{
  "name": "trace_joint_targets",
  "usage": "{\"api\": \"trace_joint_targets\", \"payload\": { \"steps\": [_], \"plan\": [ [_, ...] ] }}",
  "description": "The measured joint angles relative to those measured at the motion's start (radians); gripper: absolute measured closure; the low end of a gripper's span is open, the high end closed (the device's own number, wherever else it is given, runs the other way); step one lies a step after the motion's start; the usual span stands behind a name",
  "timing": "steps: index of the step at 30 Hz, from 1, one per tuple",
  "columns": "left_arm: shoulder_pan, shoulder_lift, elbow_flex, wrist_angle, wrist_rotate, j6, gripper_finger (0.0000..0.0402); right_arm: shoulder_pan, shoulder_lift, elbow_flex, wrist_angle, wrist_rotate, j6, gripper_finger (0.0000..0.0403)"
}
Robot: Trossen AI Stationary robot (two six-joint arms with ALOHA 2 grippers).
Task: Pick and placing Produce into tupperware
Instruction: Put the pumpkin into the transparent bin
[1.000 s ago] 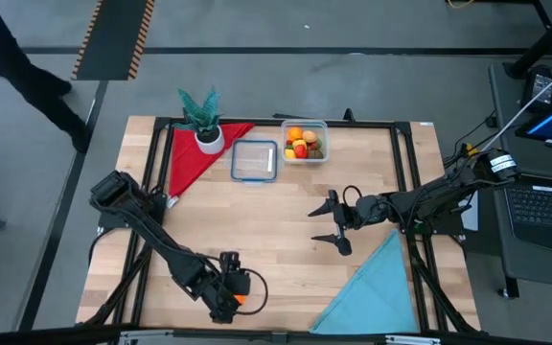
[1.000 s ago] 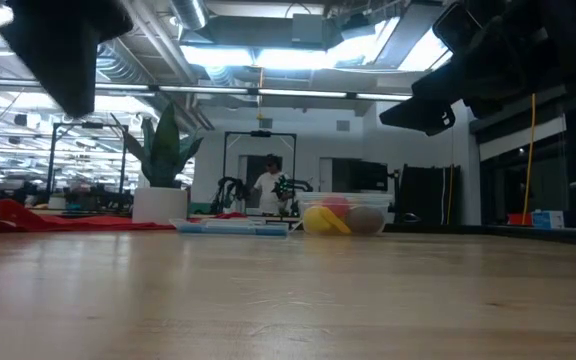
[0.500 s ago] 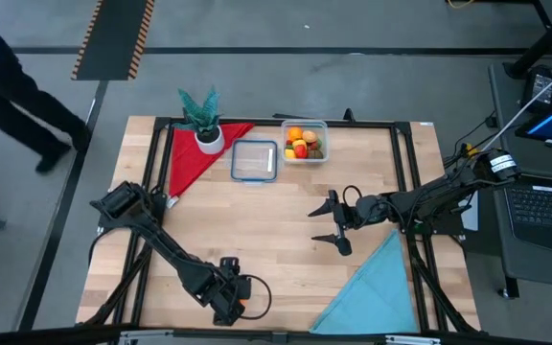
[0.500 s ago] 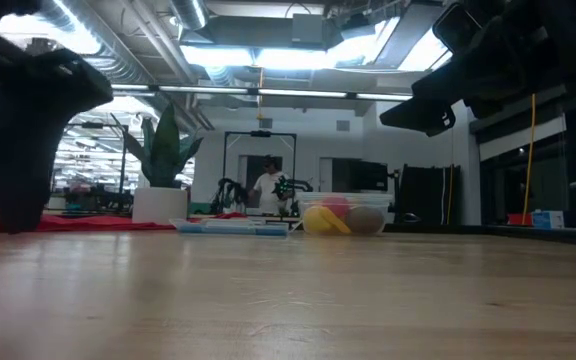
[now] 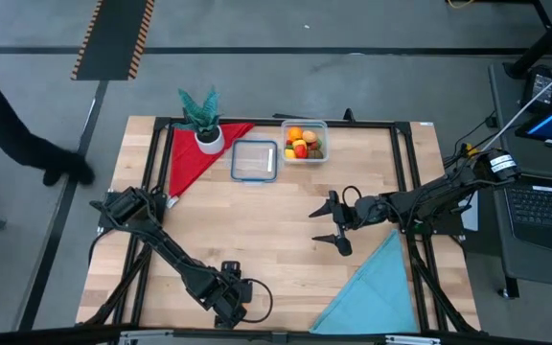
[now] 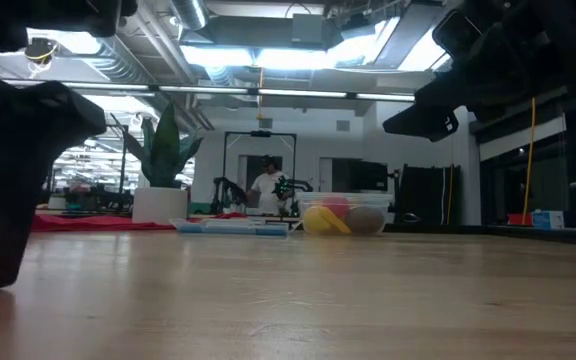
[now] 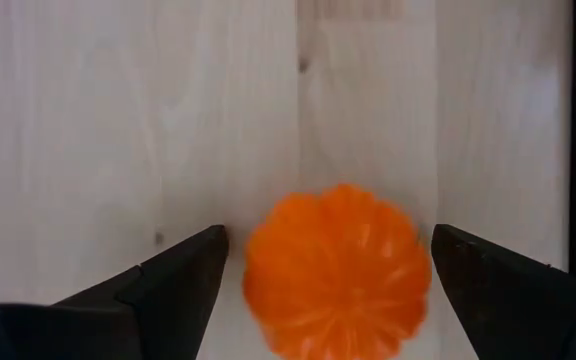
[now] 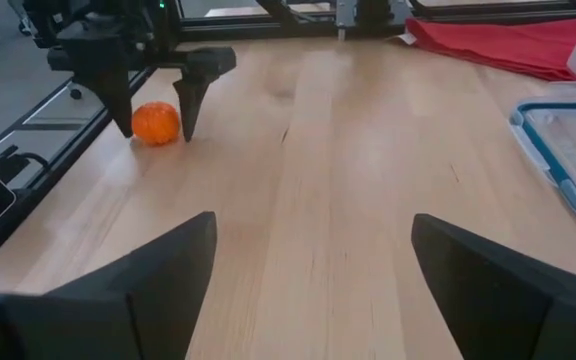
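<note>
the left tool [image 7: 323, 270] is down at the near edge of the wooden desk [image 5: 257, 230], its two dark fingers [image 7: 158, 285] spread wide on either side of a ribbed orange toy fruit [image 7: 336, 270] that looks like a small pumpkin or mandarin. the fruit sits on the desk between the fingers, with a gap showing on each side, so the tool is released and grips nothing. from the right wrist view the same fruit [image 8: 155, 122] stands between the lowered fingers of the left tool [image 8: 153, 85].

further in, near the middle of the desk towards its right side, the right tool [image 5: 329, 225] hangs above the wood, its fingers [image 8: 128, 290] spread apart and holding nothing. a light blue cloth [image 5: 372, 287] lies on the near right corner, just beside that arm.

at the far edge, the clear tupperware tub [image 5: 304, 140] holds several pieces of produce [image 5: 301, 144], orange, yellow, red and green. just to its left lies a flat clear lid with a blue rim [image 5: 254, 160], then a red cloth [image 5: 195, 158] with a potted plant in a white pot [image 5: 203, 122] standing on it.

beyond the desk, a person's dark leg and shoe [image 5: 36, 153] show on the floor at the far left.
</note>
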Motion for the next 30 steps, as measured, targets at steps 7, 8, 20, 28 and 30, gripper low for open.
{"api": "trace_joint_targets", "payload": {
  "steps": [7,8,20,28,30],
  "plan": [
    [0.000,0.020,0.003,-0.013,-0.016,-0.013,0.0056,0.000,0.000,0.000,-0.010,0.000,0.004,0.0066],
    [0.000,0.020,0.003,-0.013,-0.023,-0.019,0.0056,0.000,0.000,0.000,-0.011,0.000,0.005,0.0066],
    [-0.003,0.026,0.001,-0.016,-0.052,-0.100,0.0115,0.000,0.000,0.000,-0.018,0.000,0.029,0.0066],
    [-0.002,0.028,0.000,-0.019,-0.055,-0.126,0.0166,0.000,0.000,0.000,-0.025,0.000,0.028,0.0066],
    [-0.002,0.028,0.000,-0.018,-0.054,-0.127,0.0166,0.000,0.000,0.000,-0.025,0.000,0.028,0.0066]
  ]
}}
